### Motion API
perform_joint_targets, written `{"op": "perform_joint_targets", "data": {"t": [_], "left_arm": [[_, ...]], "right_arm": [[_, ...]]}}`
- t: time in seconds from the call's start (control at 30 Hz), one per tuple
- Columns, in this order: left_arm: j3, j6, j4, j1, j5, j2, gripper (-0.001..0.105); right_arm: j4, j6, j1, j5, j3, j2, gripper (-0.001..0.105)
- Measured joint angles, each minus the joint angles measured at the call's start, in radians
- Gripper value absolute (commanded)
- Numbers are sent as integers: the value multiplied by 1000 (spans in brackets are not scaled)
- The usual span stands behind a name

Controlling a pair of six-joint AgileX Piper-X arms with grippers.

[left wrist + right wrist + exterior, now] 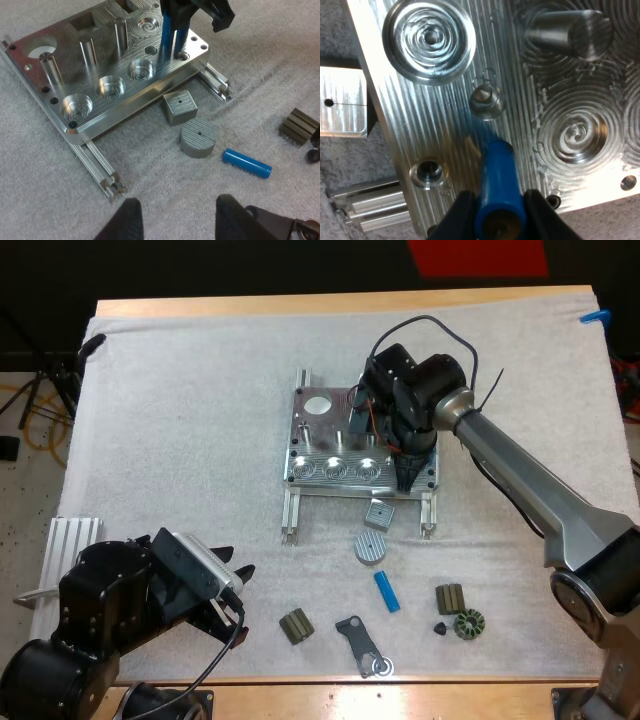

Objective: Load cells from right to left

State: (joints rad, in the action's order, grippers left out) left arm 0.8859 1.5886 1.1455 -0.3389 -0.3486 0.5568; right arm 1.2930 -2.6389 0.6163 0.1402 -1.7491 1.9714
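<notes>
Fingers of the right gripper (410, 476) pinch an upright blue cylinder (498, 172) from both sides, over the near right corner of the metal fixture (318, 432). The left gripper (242, 592) hovers above the white mat (180, 420), fingers spread. A second blue cylinder (387, 591) lies before the fixture.

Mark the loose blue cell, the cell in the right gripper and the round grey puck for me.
loose blue cell (386, 591), high view, middle of its side.
held blue cell (498, 172), right wrist view, middle of its shaft.
round grey puck (369, 548), high view, ribbed top face.
</notes>
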Motion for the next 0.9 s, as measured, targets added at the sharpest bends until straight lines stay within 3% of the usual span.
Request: {"op": "perform_joint_targets", "data": {"t": [0.9], "left_arm": [[0,0,0,0,0,0,35]], "right_arm": [[-8,4,-3,37,11,0,22]]}}
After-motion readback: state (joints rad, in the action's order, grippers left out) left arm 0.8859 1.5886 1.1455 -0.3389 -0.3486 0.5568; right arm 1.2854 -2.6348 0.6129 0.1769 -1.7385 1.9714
